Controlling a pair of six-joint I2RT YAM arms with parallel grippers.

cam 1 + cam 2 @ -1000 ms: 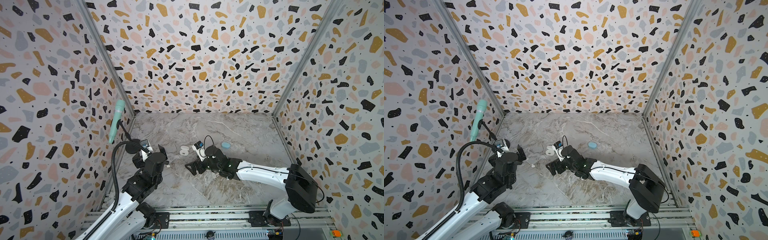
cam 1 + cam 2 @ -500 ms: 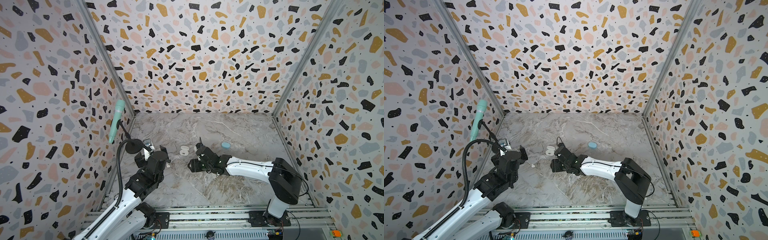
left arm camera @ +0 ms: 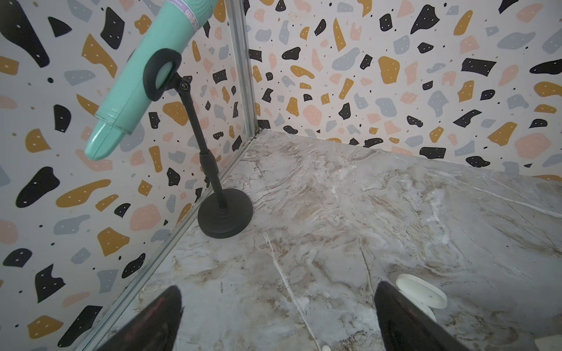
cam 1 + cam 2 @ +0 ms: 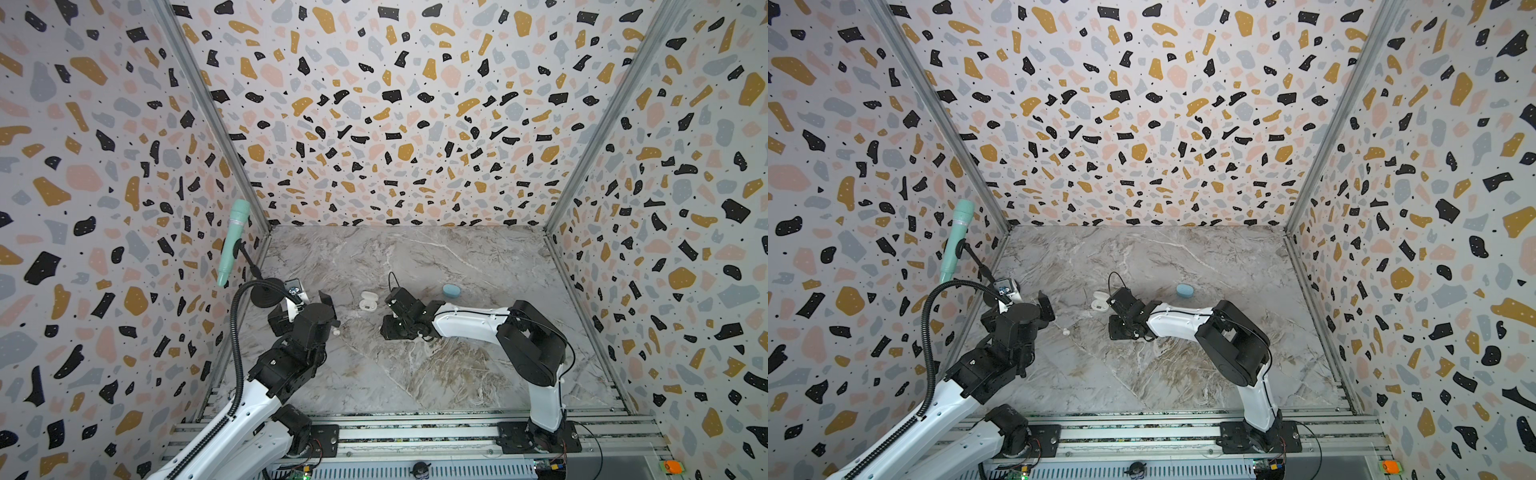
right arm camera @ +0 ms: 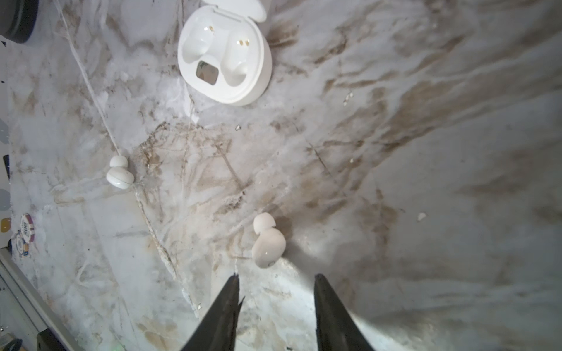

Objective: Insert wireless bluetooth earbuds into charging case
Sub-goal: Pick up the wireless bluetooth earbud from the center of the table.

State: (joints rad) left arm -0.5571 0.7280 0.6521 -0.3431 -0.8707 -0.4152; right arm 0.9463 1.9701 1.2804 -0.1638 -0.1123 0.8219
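Marble-patterned tabletop (image 4: 415,395) spreads out under terrazzo-patterned walls (image 4: 395,124), and nearest me an aluminium rail (image 4: 415,436) carries the bases of both arms. On the near left the left arm (image 4: 266,374) rises with its left gripper (image 3: 278,307) facing the far left corner, held above the table, jaws spread wide and nothing between them. Just right of that arm's wrist a white earbud (image 4: 336,332) lies loose on the marble, seen in both top views. From the near right the right arm (image 4: 469,328) stretches leftward and low across the middle. The right gripper (image 5: 276,282) points down at the table with its jaws partly apart, a clear gap between them and nothing held. A second white earbud (image 5: 267,243) lies just beyond those fingertips, not touching them, on the side toward the white charging case (image 5: 225,57); in the top views the gripper hides it. That case sits a little farther back and left of the right gripper, lid open, both sockets bare. Farther right, well apart, a light blue charging case (image 4: 451,290) rests closed. At the far left a mint-green microphone (image 4: 233,241) tilts in a black stand (image 3: 225,215) beside the wall.
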